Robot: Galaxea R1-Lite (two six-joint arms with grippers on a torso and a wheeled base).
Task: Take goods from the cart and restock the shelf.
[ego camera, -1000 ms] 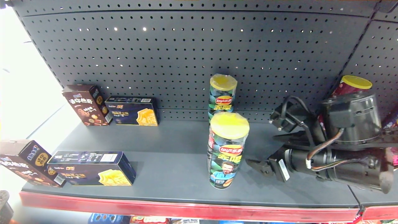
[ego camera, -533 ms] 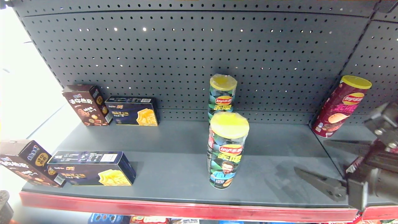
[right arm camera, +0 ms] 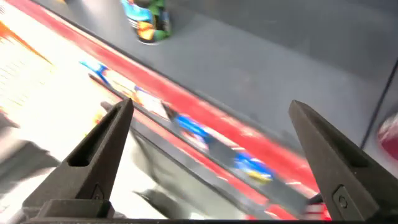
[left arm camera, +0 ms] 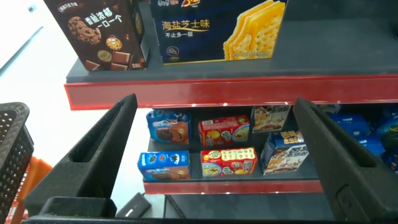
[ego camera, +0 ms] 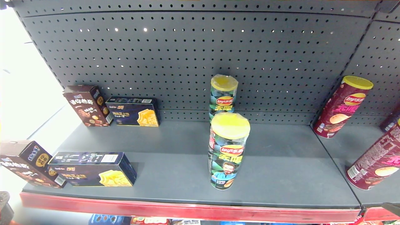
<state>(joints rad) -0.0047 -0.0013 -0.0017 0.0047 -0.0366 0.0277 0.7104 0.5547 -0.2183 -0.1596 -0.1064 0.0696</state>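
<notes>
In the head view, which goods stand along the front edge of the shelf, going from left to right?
brown cookie box → navy cracker box → green chip can → maroon chip can

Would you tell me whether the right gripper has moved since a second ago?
Yes: the right gripper withdrew rightward, away from the front green can, off the shelf.

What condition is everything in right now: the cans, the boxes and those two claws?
Front green chip can: upright, lid on.
Rear green chip can: upright, lid on.
Rear maroon chip can: standing, lid on.
Front maroon chip can: standing, top out of frame.
Front cracker box: closed.
Rear cracker box: closed.
Front cookie box: closed.
Rear cookie box: closed.
Left gripper: open, empty.
Right gripper: open, empty.
</notes>
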